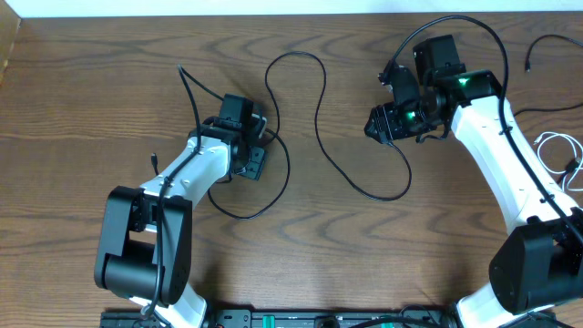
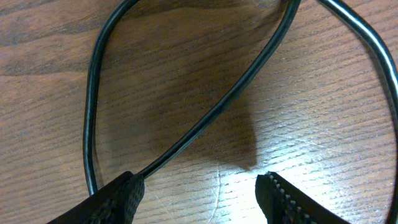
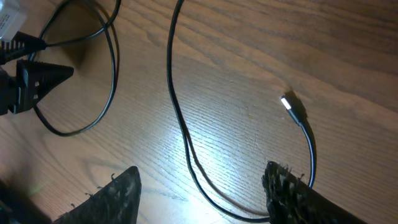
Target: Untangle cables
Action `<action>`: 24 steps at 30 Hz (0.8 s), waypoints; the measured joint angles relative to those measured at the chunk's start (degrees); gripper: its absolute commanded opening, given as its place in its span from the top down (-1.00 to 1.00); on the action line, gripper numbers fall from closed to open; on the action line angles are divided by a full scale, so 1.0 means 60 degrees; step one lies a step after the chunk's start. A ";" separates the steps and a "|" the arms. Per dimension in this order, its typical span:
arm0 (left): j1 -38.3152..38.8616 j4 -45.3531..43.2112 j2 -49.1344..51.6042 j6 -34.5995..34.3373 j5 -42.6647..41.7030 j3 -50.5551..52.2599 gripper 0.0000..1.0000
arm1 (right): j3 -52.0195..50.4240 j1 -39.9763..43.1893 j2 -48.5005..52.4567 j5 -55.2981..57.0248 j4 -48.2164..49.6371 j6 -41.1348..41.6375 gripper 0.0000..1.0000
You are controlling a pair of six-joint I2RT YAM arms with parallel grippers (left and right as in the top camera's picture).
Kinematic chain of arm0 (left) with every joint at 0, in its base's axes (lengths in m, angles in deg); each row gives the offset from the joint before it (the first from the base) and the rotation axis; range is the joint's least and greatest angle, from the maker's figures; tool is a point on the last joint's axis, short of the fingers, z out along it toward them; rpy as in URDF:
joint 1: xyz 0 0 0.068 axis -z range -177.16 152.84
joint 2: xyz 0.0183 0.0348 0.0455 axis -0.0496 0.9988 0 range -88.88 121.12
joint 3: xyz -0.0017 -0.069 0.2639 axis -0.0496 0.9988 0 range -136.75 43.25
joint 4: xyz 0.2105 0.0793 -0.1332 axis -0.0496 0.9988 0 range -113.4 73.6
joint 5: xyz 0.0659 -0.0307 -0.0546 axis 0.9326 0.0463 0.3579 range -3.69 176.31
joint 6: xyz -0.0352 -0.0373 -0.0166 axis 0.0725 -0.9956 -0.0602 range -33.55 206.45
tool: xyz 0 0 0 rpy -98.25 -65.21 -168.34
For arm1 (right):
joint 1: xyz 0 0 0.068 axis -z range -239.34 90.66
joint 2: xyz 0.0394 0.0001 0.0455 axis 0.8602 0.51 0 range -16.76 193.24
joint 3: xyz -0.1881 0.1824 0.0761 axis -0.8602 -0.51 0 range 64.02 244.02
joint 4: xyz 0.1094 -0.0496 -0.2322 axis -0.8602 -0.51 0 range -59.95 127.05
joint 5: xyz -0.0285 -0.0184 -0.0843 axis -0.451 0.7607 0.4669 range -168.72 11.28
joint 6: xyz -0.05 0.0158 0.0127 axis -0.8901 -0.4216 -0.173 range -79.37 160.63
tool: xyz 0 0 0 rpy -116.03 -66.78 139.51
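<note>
Long black cable [image 1: 321,109]: flat on the wooden table [image 1: 91,73], running from a loop at one end, through a tall bend and a wide sag, to a plug at the other end.
Left gripper [image 1: 253,157]: directly above the cable's loop, jaws spread wide, nothing clamped.
Left fingertips [image 2: 124,196]: bare wood across the gap. Two strands of the cable converge at the tip of one finger, whether touching it or slipping under it cannot be told. A third strand crosses farther off, beyond the other finger.
Right gripper [image 3: 199,193]: high over the cable's other end, jaws apart, gripping nothing. One strand runs down between the fingers and curves along the table toward one of them.
Plug end [image 3: 291,104]: bright metal tip lying on the wood just ahead of that same finger. The short strand behind it bends back to the finger's edge, contact unclear.
White cable [image 1: 557,146]: coiled well apart from the long black cable, off past its plug end.
Second black cable [image 1: 531,56]: also apart from the long black cable, beyond its plug end, not crossing it.
</note>
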 measured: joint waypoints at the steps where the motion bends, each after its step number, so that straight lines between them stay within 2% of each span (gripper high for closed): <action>1: 0.0000 0.0000 0.0004 -0.0051 0.0004 0.0000 -0.18 | 0.0000 0.0000 0.0000 0.0000 0.0000 0.0000 -0.19; 7: 0.0000 -0.0273 0.0000 -0.0262 0.0175 0.0149 -0.29 | 0.0000 0.0000 0.0000 0.0000 -0.0025 0.0011 -0.20; 17: 0.0000 -0.1297 0.0000 0.0113 0.0361 0.0157 -0.28 | 0.0000 0.0000 0.0000 0.0000 -0.0044 0.0011 -0.19; 24: 0.0000 -0.1264 0.0200 -0.0007 0.0361 0.0157 -0.27 | 0.0000 0.0000 0.0000 0.0000 -0.0047 0.0011 -0.19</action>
